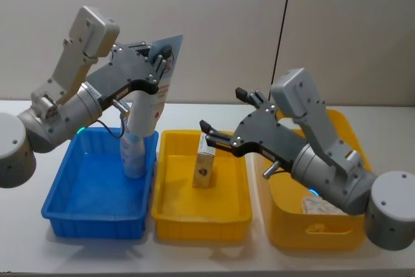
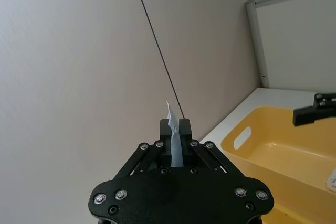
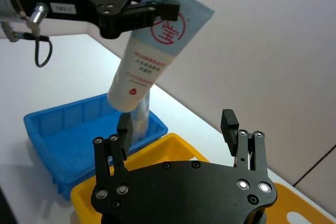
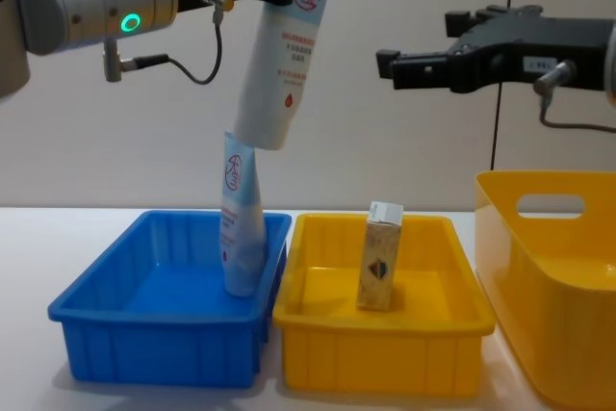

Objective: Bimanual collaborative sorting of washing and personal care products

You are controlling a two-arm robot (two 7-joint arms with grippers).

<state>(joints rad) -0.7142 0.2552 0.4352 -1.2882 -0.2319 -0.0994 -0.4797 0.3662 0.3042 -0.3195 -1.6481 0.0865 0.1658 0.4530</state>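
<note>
- Blue bin (image 1: 91, 225): floor open from 6 to 12 o'clock; a standing tube (image 1: 133, 154) leans on the 3 o'clock wall.
- A hanging tube (image 1: 154, 102), pinched in the left gripper (image 1: 161, 56), closes the air above it.
- Yellow tray (image 1: 201, 222): carton (image 1: 205, 165) upright at centre; floor bare at 3, 6 and 9 o'clock.
- Right gripper (image 1: 222, 108), jaws spread, hovers high at the carton's 1 o'clock, well apart.

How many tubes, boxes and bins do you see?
Tubes: 2
Carton: 1
Blue bin: 1
Yellow bins: 2
Total: 6, plus a pale thing in the deep yellow bin, too hidden to name.
</note>
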